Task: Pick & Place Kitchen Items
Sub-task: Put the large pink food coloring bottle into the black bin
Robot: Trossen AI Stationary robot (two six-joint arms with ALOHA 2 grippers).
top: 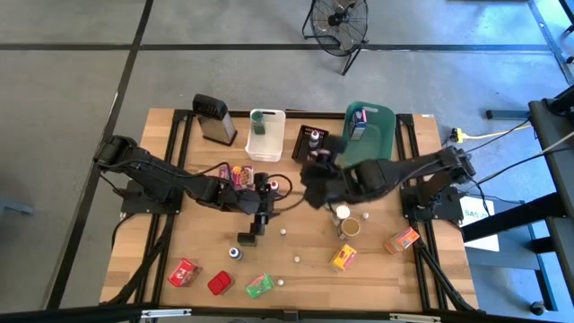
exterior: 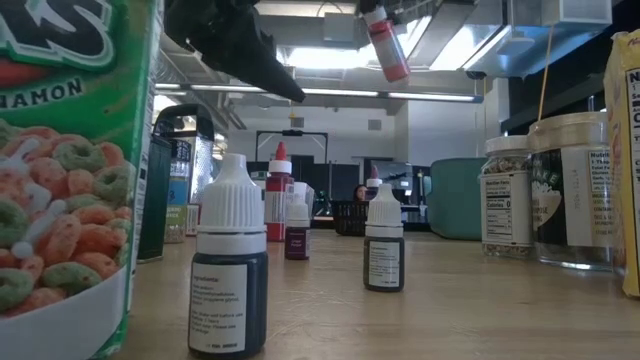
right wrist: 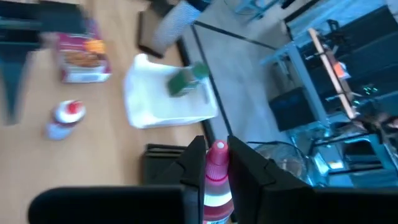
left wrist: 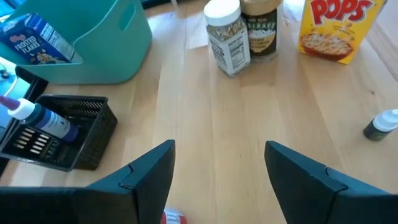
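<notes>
Right gripper (right wrist: pixel 216 163): fingers clamped on 1 red-capped bottle (right wrist: pixel 216 180), carried aloft. Left gripper (left wrist: pixel 217 168): fingers wide, empty. Risk: bottle slipping in transit, thin grip

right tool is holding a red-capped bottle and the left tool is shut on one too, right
Not quite. The right tool does hold the red-capped bottle, but the left tool is open with only bare table between its fingers, as the left wrist view shows.

grater (top: pixel 213 117), white bin (top: pixel 266 135), black basket (top: pixel 309 141), teal bin (top: pixel 372 135), fan (top: pixel 338 20)
</notes>
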